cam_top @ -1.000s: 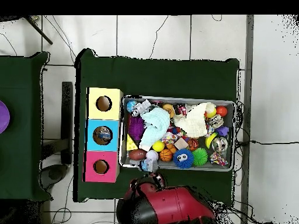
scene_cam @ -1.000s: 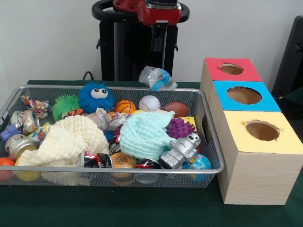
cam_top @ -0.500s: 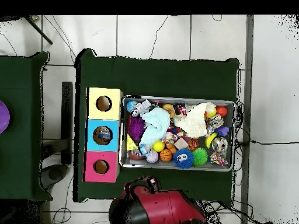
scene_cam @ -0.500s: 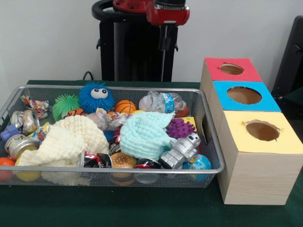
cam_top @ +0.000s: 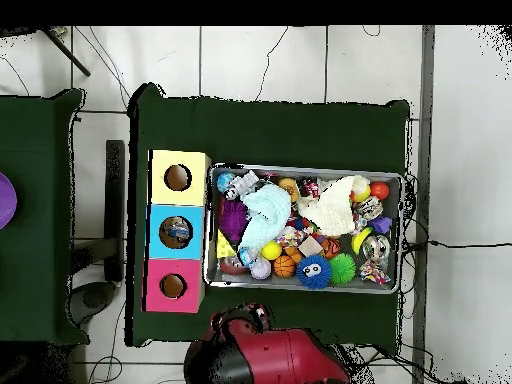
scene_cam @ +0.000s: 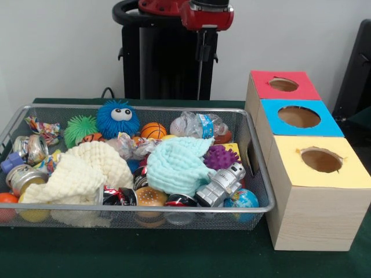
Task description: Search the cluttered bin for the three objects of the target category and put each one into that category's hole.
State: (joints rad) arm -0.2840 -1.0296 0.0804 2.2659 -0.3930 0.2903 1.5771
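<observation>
- Crushed bottle (scene_cam: pixel 200 124) lies in the bin (scene_cam: pixel 262 191), far side, among the balls, touching the baseball (scene_cam: pixel 177 126) and over the football (scene_cam: pixel 222 136).
- Likely light, thin clear plastic, crinkly and slippery; gives under squeeze. Best hold looks like the mid body by the blue label, not the loose ends.
- Gripper (scene_cam: pixel 202 52) is up high above the bin's far rim, well apart from the bottle, behind it.
- Gripper holds nothing; fingers look close together, but I cannot tell for sure.
- Boxes: red hole (scene_cam: pixel 283 84), blue hole (scene_cam: pixel 299 116), yellow hole (scene_cam: pixel 321 160) beside the bin on the counter (scene_cam: pixel 174 255).
</observation>
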